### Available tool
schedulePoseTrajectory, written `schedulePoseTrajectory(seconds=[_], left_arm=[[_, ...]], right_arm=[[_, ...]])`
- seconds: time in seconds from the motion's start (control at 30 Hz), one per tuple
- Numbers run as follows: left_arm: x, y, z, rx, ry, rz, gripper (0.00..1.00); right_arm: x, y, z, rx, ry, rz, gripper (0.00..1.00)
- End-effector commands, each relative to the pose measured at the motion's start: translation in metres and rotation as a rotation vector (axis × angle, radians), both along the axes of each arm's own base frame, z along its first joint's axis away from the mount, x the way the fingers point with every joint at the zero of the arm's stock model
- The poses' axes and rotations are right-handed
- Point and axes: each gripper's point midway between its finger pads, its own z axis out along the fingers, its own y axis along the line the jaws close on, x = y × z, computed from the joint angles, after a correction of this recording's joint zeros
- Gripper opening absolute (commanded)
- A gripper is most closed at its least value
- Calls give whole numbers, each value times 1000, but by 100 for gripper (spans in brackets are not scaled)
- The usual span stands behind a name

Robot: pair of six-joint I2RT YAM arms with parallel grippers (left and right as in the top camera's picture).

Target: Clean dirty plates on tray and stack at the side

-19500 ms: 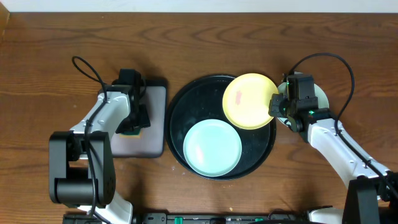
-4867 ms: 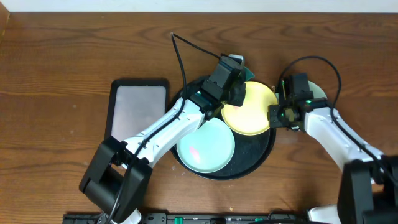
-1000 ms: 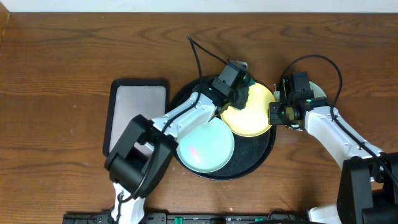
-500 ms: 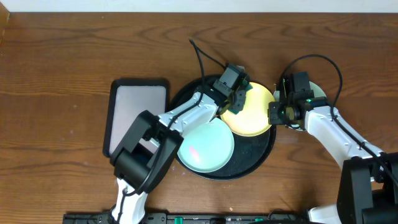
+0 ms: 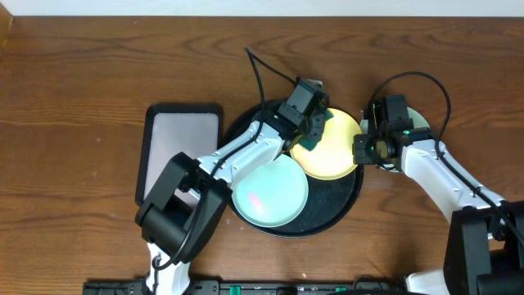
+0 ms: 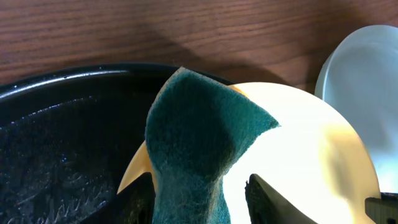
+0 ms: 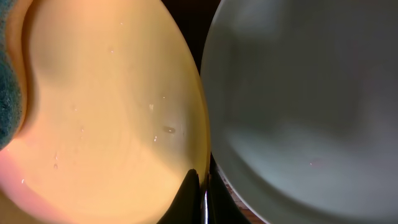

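Holdings on my desk (image 5: 74, 90), left to right.

1. Rectangular black tray with grey inside (image 5: 182, 152): flat on the desk, just left of the round tray.
2. Round black tray (image 5: 337, 205): mid-desk, raised rim, wet sheen on its floor.
3. Mint green plate (image 5: 270, 192): lies flat in the tray's lower left part, with a pinkish smear near its middle.
4. My left claw (image 6: 199, 186): over the tray's upper part, fingers apart. A dark green scouring sponge (image 6: 199, 130) stands between them, with a gap showing on one side. The sponge rests against the yellow plate's upper left edge.
5. Pale yellow plate (image 5: 332, 152): in the tray's upper right part, just beside the mint one, small droplets on its face.
6. My right claw (image 7: 200, 186): pinched together on the yellow plate's right rim.
7. Second pale mint plate (image 7: 298, 106): on the desk just right of the tray, under my right arm.
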Motion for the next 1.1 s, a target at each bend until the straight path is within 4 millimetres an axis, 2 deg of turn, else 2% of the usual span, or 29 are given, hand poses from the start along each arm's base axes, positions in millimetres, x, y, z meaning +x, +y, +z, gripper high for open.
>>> schedulePoseTrajectory(seconds=[0.0, 0.07, 0.23, 0.37, 0.4, 0.47, 0.53, 0.63, 0.8, 0.93, 1.07], left_arm=[[-2, 2, -13, 29, 13, -2, 48], [-3, 2, -19, 37, 23, -4, 40], [-4, 3, -29, 51, 35, -6, 36], [-5, 4, -40, 77, 42, -22, 36], [-6, 5, -45, 82, 50, -23, 32], [-7, 6, -52, 92, 63, -23, 9], [-8, 7, -60, 101, 75, -23, 8], [-11, 5, -63, 95, 89, -33, 7], [-32, -17, -60, -25, 185, -131, 7], [-48, -27, -58, -98, 274, -156, 8], [-61, -42, -43, -195, 331, -231, 8]], right_arm=[[1, 1, 6, 6, -11, 6, 2], [1, 1, 6, 6, -11, 6, 2], [1, 1, 6, 5, -11, 6, 2], [1, 1, 6, 6, -11, 6, 2], [1, 1, 6, 5, -11, 6, 2], [1, 1, 6, 5, -11, 6, 1], [0, 1, 5, 5, -10, 5, 2], [1, 1, 3, 6, -17, 6, 10], [1, 1, 2, 7, -24, 6, 6], [2, 1, 2, 7, -24, 6, 6], [1, 1, 2, 7, -24, 6, 6]])
